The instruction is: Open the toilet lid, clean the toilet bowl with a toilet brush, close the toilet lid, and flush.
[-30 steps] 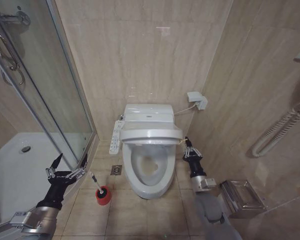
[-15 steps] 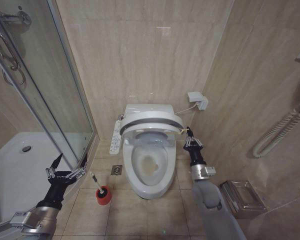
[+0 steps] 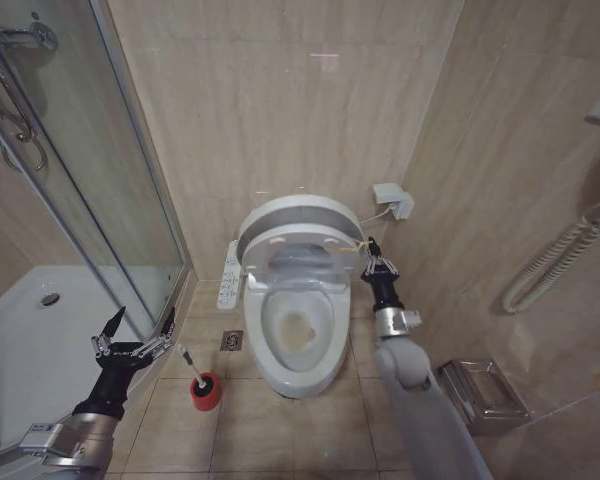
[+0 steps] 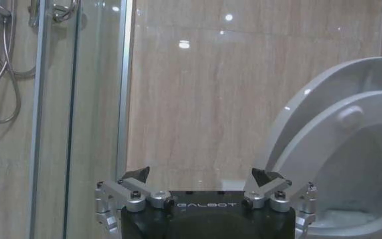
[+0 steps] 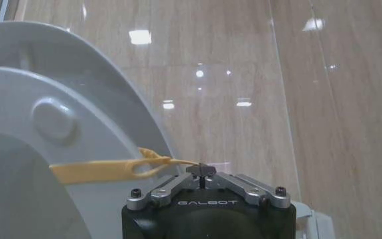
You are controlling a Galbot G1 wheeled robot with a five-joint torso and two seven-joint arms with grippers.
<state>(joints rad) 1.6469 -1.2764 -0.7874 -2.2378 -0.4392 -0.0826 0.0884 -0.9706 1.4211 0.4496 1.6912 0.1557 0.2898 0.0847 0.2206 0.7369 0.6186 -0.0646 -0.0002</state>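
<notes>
The right end effector [image 3: 372, 249] is pinching the yellow tag [image 5: 105, 170] at the right edge of the white seat ring [image 3: 292, 249], its fingers drawn closed on the tag's looped end, and is holding the ring tilted partway up. The toilet lid [image 3: 295, 213] is standing steeper behind the ring, near the back wall, and the toilet bowl [image 3: 300, 330] is lying open below with its stained hollow showing. To do this lift well, the pull should probably follow the hinge's arc up and back, not straight outward, so the thin tag does not slip or tear. The left end effector [image 3: 132, 327] is hanging spread open and empty above the floor beside the shower tray [image 3: 30, 350], just beside the toilet brush [image 3: 192, 366] standing in its red cup [image 3: 206, 391].
</notes>
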